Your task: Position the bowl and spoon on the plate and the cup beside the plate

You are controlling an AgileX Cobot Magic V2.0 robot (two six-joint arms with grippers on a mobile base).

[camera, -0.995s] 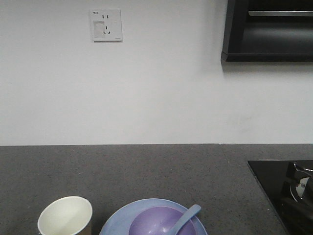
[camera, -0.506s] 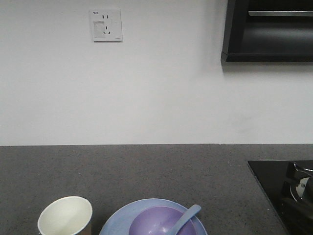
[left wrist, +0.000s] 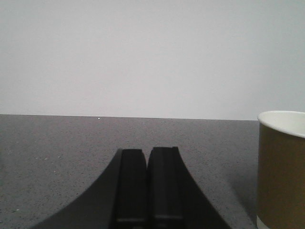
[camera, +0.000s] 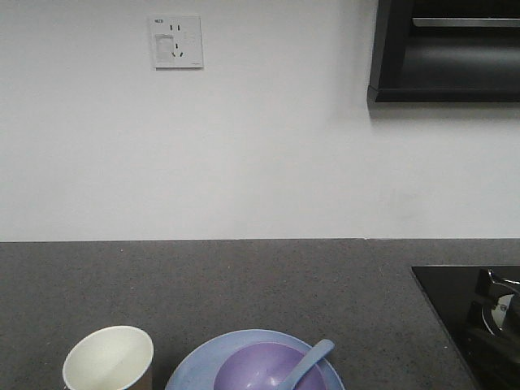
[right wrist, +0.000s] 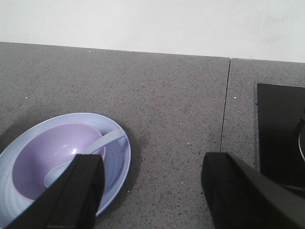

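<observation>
Nothing on the counter has shifted since the earlier frames. Left gripper [left wrist: 148, 186], jaws together, sits left of the cup [left wrist: 282, 169], apart from it. Bowl [right wrist: 55, 157] and spoon [right wrist: 97, 145] rest on the plate [right wrist: 119, 162], beside the cup, left of the right gripper [right wrist: 155, 191], whose jaws stand apart.

Robot body shows only in the two wrist views, both w/ matte black parts, no cables, screws or markings visible.

Left gripper [left wrist: 147, 191]: two flat, slab-like black fingers [left wrist: 131, 186], squared tips, faint horizontal line near their lower end; the base flares out wide to both sides in smooth curves.

Right gripper [right wrist: 155, 191]: two chunky black fingers [right wrist: 78, 191], wedge-shaped w/ blunt angular tips, plain smooth faces, slightly lighter along the top edges.
</observation>
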